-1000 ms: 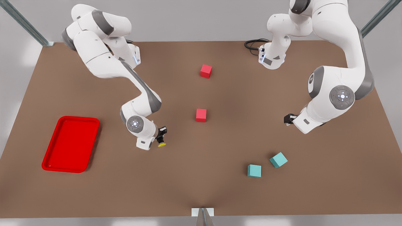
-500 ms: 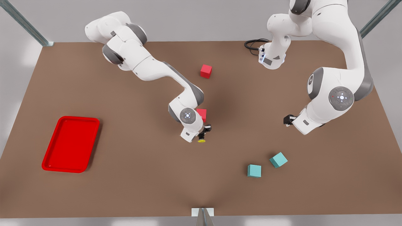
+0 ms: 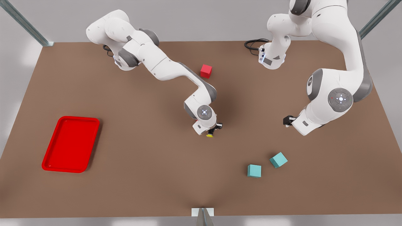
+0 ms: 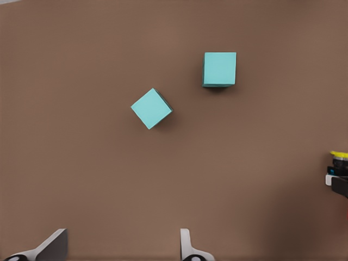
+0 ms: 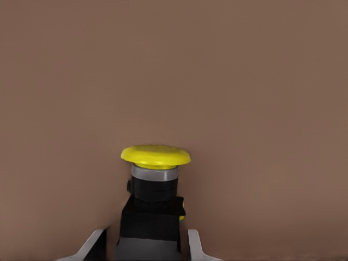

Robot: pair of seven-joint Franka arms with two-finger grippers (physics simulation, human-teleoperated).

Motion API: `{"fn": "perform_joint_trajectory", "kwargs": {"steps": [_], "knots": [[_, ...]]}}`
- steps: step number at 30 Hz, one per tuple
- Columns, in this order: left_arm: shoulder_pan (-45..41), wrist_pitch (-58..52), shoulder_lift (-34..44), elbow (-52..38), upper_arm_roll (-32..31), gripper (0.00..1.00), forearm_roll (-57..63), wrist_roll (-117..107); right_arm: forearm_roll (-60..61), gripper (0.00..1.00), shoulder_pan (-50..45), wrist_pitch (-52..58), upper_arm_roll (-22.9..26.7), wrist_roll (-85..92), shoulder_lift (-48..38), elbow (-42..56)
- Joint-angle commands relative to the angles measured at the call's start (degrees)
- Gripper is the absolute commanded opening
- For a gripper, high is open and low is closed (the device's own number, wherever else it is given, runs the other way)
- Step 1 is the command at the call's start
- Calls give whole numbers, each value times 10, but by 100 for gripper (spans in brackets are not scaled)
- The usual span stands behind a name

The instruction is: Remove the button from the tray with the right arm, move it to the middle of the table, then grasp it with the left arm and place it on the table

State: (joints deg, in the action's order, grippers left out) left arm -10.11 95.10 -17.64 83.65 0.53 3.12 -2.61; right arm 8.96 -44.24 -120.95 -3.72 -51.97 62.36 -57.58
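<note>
1. Mid-bench, right gripper (image 3: 213, 131) grasps the button (image 3: 209, 135) (yellow cap outward), well apart from the tray (image 3: 70, 144).
2. Left gripper (image 3: 286, 121) waits, fingers (image 4: 187, 249) spread, near teal cubes (image 3: 278, 159).

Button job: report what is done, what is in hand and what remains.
Done: the button is out of the red tray, shut in the right gripper near the middle of the table. In hand: the right arm presents it there. Left: the left gripper, open, waits at the front view's right, above the teal cubes; it must grasp the button and set it down.
</note>
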Motion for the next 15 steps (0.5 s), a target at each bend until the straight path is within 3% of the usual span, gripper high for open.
{"fn": "perform_joint_trajectory", "kwargs": {"steps": [1,2,7,9,12,14,15], "knots": [[0,0,1,-1,0,100,0,0,3,96,-3,8,1,-159,4,7],[0,1,1,0,0,100,0,0,3,100,-4,7,2,-159,7,11],[-1,3,1,0,0,100,0,0,1,100,7,-3,0,-114,-17,10],[-1,3,1,-1,0,100,0,-1,0,100,21,7,-2,-92,-71,6],[-51,3,-10,-1,0,100,-14,-55,-3,100,58,125,0,4,-177,10],[-135,29,-79,-46,0,100,-37,-248,-12,100,141,255,2,199,-267,9],[-161,55,-119,-78,0,100,-37,-322,-81,100,159,271,18,316,-303,-22]]}}
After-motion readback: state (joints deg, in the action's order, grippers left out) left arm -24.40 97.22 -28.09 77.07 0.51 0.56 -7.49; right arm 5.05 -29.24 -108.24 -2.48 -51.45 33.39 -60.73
